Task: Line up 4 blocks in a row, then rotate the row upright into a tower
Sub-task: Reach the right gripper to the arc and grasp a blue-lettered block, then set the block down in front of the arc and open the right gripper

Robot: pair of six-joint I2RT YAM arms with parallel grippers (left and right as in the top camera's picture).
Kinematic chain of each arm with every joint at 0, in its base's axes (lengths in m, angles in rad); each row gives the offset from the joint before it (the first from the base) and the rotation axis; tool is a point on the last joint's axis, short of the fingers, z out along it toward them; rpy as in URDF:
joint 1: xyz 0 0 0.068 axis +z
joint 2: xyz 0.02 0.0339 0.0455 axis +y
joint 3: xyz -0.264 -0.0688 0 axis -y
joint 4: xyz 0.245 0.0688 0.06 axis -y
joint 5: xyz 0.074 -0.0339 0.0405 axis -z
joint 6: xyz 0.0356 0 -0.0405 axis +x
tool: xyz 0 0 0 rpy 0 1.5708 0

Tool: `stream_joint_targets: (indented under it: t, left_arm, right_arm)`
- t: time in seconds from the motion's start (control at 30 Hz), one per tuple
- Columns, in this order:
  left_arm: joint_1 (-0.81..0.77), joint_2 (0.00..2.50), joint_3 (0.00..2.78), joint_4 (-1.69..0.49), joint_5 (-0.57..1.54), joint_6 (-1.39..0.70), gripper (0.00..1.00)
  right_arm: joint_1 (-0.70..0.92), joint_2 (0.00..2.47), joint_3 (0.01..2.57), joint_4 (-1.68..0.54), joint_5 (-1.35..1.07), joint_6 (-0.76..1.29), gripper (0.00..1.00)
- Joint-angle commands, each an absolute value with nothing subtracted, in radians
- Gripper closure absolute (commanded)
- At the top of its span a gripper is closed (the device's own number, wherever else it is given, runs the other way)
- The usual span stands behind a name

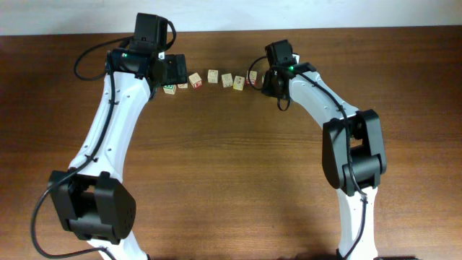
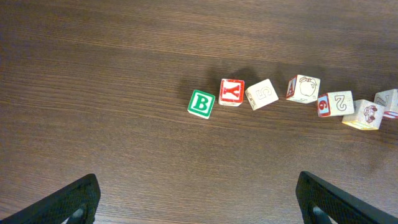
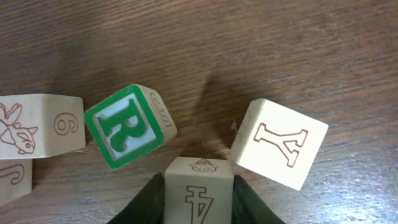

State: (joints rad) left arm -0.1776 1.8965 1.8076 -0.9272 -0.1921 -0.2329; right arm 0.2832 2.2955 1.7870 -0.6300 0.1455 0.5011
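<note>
A curved row of small alphabet blocks [image 1: 213, 75] lies on the table at the back. In the left wrist view the row shows a green B cube [image 2: 201, 103], a red-framed Y block [image 2: 231, 92], a pale 5 block [image 2: 261, 94], an apple block [image 2: 303, 88] and a 2 block [image 2: 336, 104]. My left gripper [image 2: 199, 208] hovers open in front of them, holding nothing. At the row's right end, my right gripper [image 3: 199, 193] is shut on a pale block marked 4 [image 3: 199, 177], with its fingers [image 3: 152, 199] flat against both sides.
A tilted green R cube [image 3: 130, 126] and a pale Y block [image 3: 280, 143] stand close on either side of the held block. A fish-and-6 block [image 3: 40, 124] lies further left. Bare wood table [image 1: 231, 159] stretches in front of the row.
</note>
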Motion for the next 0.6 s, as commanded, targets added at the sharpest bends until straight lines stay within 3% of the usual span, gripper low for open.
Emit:
stream_joint_targets:
  t: [0.0,0.27,0.43,0.57]
  left_arm:
    - [-0.176,1.902,1.821,-0.926,-0.206,-0.250,0.01]
    - [-0.176,1.902,1.821,-0.926,-0.206,-0.250,0.01]
    - [-0.176,1.902,1.821,-0.926,-0.206,-0.250,0.01]
    - [-0.176,1.902,1.821,-0.926,-0.206,-0.250,0.01]
  right_arm:
    - [0.281,2.297,1.819,-0.717,0.161,0.502,0.75]
    - [0.290,2.288,1.880,-1.238,-0.181,0.326,0.69]
    - [0.301,2.288,1.880,-1.294,-0.169,0.284,0.52]
    - [0.277,2.288,2.027,-1.274,-0.028,0.267,0.46]
